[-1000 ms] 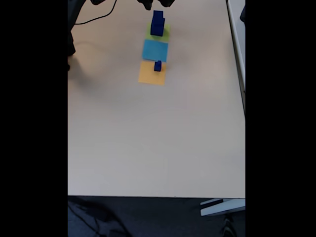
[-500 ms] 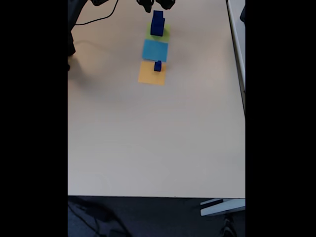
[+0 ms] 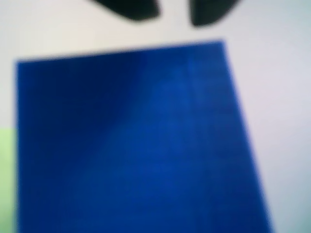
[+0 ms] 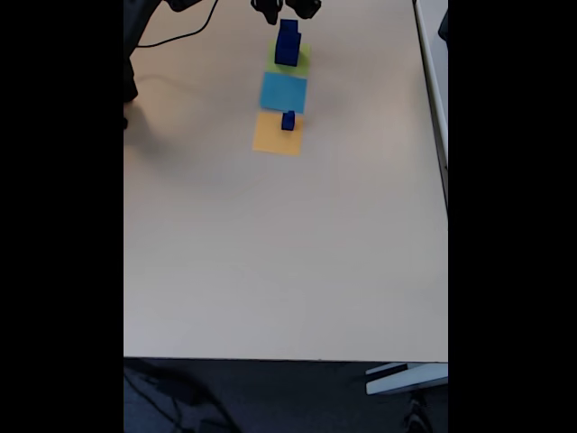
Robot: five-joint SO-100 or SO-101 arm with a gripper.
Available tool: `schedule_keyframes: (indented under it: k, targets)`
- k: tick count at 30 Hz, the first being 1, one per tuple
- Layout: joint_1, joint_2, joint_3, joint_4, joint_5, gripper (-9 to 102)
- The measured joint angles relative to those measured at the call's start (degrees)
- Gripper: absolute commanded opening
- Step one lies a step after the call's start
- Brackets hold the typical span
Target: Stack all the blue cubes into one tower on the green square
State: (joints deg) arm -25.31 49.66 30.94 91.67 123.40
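Note:
A tower of blue cubes (image 4: 288, 43) stands on the green square (image 4: 297, 61) at the far end of the table. In the wrist view its top cube (image 3: 136, 145) is a large blurred blue face, with a sliver of the green square (image 3: 6, 179) at the left edge. A small blue cube (image 4: 288, 121) sits apart on the orange square (image 4: 275, 137). My gripper (image 4: 287, 8) hovers just behind the tower's top, open. Its dark fingertips (image 3: 131, 7) show apart at the top of the wrist view, with nothing between them.
A light-blue square (image 4: 284, 92) lies between the green and orange ones. A black cable (image 4: 180, 34) and dark arm parts (image 4: 132, 63) sit at the far left. The table's right edge (image 4: 431, 108) borders another surface. The near half of the table is bare.

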Motion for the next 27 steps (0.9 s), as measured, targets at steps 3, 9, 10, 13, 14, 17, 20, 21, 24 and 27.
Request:
schedule_keyframes:
  k: [3,9,10,13,14,17,20,21,24,27]
  targets:
    - [0.0,0.0,0.0,0.0,0.0,0]
    - [0.18,0.0,0.0,0.0,-0.35,0]
    - [0.18,0.0,0.0,0.0,-0.35,0]
    - [0.26,0.0,0.0,-0.09,-0.35,0]
    - [0.26,0.0,0.0,-0.26,-0.62,0]
    - [0.26,0.0,0.0,-0.35,-1.05,0]
    - [0.26,0.0,0.0,-0.53,-1.32,0]
    - [0.26,0.0,0.0,-0.53,-1.32,0]
    - [0.26,0.0,0.0,-0.79,-1.49,0]
    - [0.53,0.0,0.0,-1.05,-2.2,0]
